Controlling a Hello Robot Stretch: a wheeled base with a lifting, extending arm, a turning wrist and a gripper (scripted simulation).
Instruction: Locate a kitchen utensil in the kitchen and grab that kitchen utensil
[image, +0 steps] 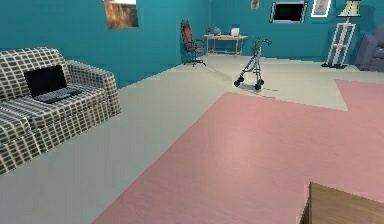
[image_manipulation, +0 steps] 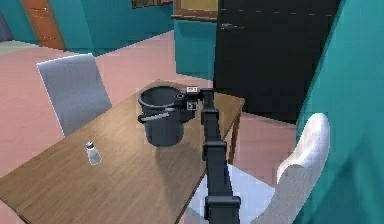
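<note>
1. Nearest you, the dark square arm rises over the brown wooden table, with a white moulded chair at its three o'clock.
2. A small white shaker stands on the table at the arm's nine o'clock, well apart from it.
3. The gripper shows against the dark round pot, which is probably the kitchen utensil you want. The pot stands at the table's far end, hence the long reach. You cannot tell how the fingers stand, nor whether they hold anything.
4. Beyond the pot, a grey padded chair sits at ten o'clock and a black door at two.
5. Looking ahead, a plaid sofa bearing a black laptop lies at nine o'clock, and a grey walking frame at one.
</note>
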